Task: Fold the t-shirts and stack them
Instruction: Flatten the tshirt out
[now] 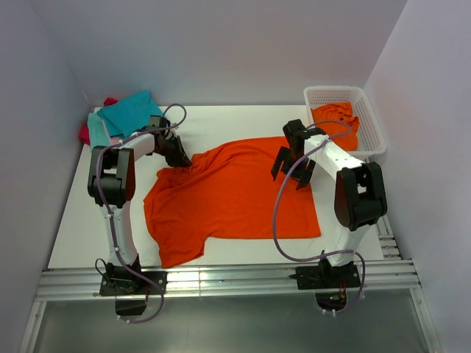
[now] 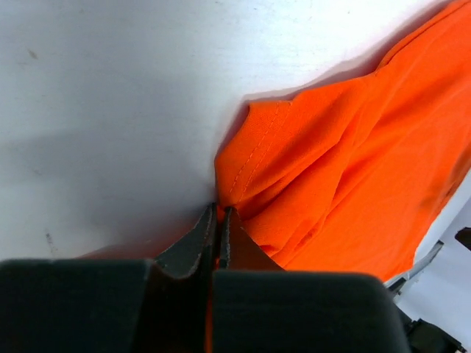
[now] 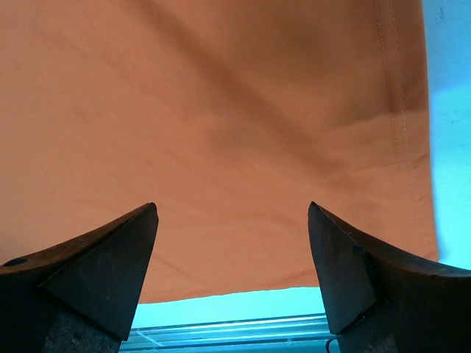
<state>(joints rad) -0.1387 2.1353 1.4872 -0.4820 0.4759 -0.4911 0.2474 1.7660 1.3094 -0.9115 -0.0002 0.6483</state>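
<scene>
A bright orange t-shirt [image 1: 228, 195] lies spread on the white table [image 1: 96, 213], one sleeve at the front left. My left gripper [image 1: 179, 159] is shut on its far left sleeve; in the left wrist view the fingertips [image 2: 218, 213] pinch the orange hem [image 2: 257, 154]. My right gripper [image 1: 292, 168] is open and empty above the shirt's right side; in the right wrist view the shirt [image 3: 221, 125] fills the frame between the spread fingers [image 3: 110, 250]. Folded teal [image 1: 132, 110], pink and crimson [image 1: 87, 134] shirts lie stacked at the far left corner. Another orange shirt [image 1: 335, 118] lies in the basket.
A white lattice basket [image 1: 372, 136] stands at the far right against the wall. Walls close in the table on the left, back and right. A metal rail [image 1: 221, 283] runs along the near edge by the arm bases.
</scene>
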